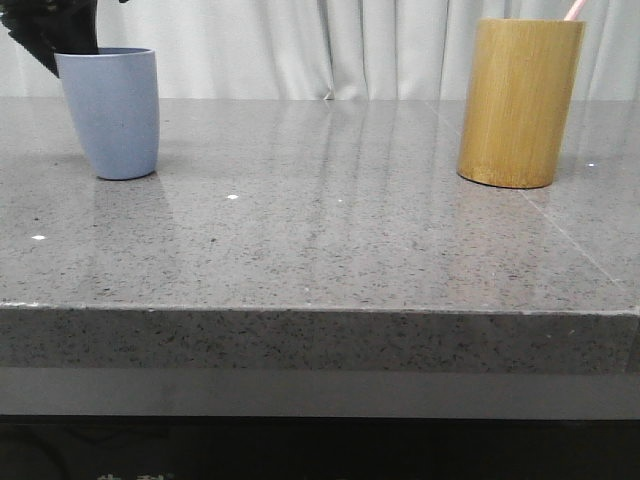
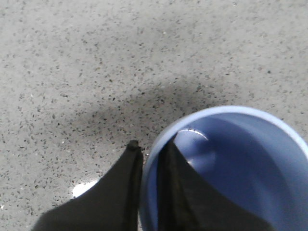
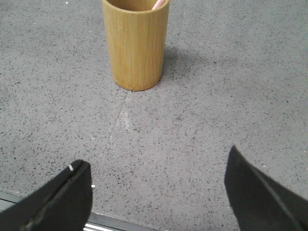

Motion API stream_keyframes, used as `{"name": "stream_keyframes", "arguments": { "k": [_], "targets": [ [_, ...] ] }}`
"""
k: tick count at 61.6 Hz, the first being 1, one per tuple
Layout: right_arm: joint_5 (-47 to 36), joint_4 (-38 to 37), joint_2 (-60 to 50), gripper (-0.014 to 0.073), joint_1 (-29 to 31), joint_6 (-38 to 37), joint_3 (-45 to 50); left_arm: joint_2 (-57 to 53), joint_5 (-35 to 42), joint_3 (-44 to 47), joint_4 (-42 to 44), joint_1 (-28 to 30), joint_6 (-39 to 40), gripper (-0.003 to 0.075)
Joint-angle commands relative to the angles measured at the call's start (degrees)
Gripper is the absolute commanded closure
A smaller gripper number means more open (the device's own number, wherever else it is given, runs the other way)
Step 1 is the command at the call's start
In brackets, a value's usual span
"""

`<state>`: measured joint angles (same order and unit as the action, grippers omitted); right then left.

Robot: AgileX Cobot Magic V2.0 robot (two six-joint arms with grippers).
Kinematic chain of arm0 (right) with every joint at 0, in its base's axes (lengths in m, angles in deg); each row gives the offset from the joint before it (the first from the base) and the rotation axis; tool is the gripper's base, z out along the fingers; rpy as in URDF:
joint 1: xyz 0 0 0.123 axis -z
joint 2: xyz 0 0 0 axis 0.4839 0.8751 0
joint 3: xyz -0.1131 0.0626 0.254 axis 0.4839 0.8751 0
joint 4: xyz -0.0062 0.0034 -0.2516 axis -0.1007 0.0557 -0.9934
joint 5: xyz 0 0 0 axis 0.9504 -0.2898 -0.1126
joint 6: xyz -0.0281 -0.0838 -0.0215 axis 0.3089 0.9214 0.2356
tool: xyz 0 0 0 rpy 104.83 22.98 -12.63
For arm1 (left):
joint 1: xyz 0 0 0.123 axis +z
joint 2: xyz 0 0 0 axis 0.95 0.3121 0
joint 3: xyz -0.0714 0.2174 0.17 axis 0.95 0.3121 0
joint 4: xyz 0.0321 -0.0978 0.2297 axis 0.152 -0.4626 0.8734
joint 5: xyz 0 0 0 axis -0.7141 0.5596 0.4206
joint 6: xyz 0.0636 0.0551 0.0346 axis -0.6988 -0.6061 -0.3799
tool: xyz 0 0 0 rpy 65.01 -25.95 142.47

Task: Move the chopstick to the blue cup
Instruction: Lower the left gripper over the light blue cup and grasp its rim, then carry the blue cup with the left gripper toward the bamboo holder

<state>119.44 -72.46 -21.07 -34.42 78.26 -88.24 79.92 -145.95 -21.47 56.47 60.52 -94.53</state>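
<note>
1. Chopstick (image 1: 574,9), a thin pale pink stick, stands in the yellowish-brown bamboo cylinder (image 1: 520,102).
2. Left gripper (image 2: 150,159) jaws pinch the matte light blue tumbler's (image 1: 111,112) rim.
3. Right gripper (image 3: 159,185) jaws spread; should approach centred on the stick.

The left claw (image 2: 149,192) is seen as two matte black fingers (image 2: 115,197), each broad at the root and tapering to a narrow, slightly rounded tip. The right claw (image 3: 159,192) is formed of the same black material, with wedge-shaped fingers (image 3: 62,197) cut to flat, angled faces. A small pale speck is seen on one finger's upper edge.
</note>
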Motion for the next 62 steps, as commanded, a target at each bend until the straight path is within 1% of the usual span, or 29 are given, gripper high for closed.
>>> {"name": "stream_keyframes", "arguments": {
  "k": [1,5,11,28,40,49,62],
  "targets": [
    [-3.8,0.5,0.6,0.0014,0.0,0.5,-1.8,-2.8,2.2,-2.9,-3.4,-0.4,0.7,0.0739],
    [-3.8,0.5,0.6,0.0014,0.0,0.5,-1.8,-2.8,2.1,-4.2,-5.1,-1.1,0.7,0.0739],
    [-3.8,0.5,0.6,0.0014,0.0,0.5,-1.8,-2.8,1.6,-6.5,-5.5,-3.2,0.4,0.0739],
    [-3.8,0.5,0.6,0.0014,0.0,0.5,-1.8,-2.1,2.0,-14.0,-5.0,-12.6,0.3,0.0739],
    [-3.8,0.5,0.6,0.0014,0.0,0.5,-1.8,2.7,0.2,-21.9,-3.3,-18.4,0.3,0.0739],
    [-3.6,0.5,0.6,0.0014,0.0,0.5,-1.8,6.4,-2.4,-25.7,-0.3,-20.9,0.3,0.0739],
    [-3.5,0.5,0.6,0.0014,0.0,0.5,-1.8,9.2,-2.9,-26.1,0.6,-22.2,0.3,0.0739]
  ]
}}
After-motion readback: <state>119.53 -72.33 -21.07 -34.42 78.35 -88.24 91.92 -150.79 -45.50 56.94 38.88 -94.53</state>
